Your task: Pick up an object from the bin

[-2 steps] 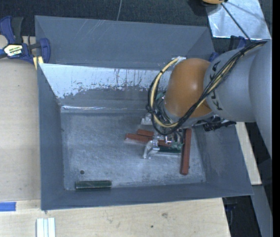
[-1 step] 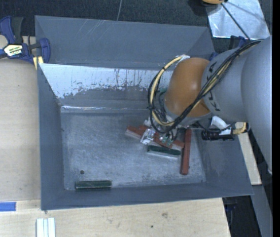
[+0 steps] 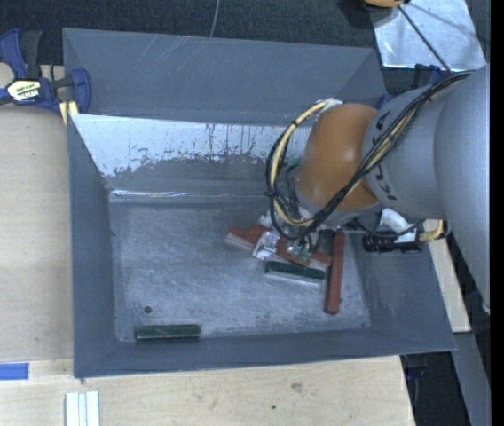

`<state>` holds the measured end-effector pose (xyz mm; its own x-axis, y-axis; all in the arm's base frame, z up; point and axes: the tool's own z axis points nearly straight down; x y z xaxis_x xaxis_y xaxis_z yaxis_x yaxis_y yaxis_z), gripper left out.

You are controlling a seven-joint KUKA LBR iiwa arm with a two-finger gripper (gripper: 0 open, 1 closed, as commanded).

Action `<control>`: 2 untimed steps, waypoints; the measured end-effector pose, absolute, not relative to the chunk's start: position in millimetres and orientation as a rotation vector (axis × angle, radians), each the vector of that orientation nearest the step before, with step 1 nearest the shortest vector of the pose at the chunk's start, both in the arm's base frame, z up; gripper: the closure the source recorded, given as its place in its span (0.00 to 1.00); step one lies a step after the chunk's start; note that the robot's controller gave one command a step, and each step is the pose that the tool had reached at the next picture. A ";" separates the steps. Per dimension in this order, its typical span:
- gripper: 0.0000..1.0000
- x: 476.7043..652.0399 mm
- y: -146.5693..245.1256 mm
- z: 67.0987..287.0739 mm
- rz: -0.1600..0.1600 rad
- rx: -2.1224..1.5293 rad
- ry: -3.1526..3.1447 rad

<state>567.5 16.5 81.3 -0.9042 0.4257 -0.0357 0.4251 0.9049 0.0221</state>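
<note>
My gripper (image 3: 276,248) is low in the right half of the bin, under the orange wrist cover, down among a small cluster of things. A reddish-brown flat piece (image 3: 242,237) pokes out to its left. A dark green bar (image 3: 295,274) lies just below and to the right of it, touching or nearly touching the gripper. A long reddish-brown stick (image 3: 333,280) lies upright in the view at the gripper's right. What is directly under the gripper is hidden.
Another dark green bar (image 3: 168,332) lies flat along the bin's front wall at the left. A small dark speck (image 3: 148,309) sits just above it. The arm and its cables cover the bin's right rear corner.
</note>
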 end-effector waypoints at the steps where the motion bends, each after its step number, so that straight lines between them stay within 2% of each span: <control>1: 1.00 566.3 16.3 83.6 0.017 0.676 3.036; 2: 1.00 561.8 14.9 93.9 0.003 0.683 3.061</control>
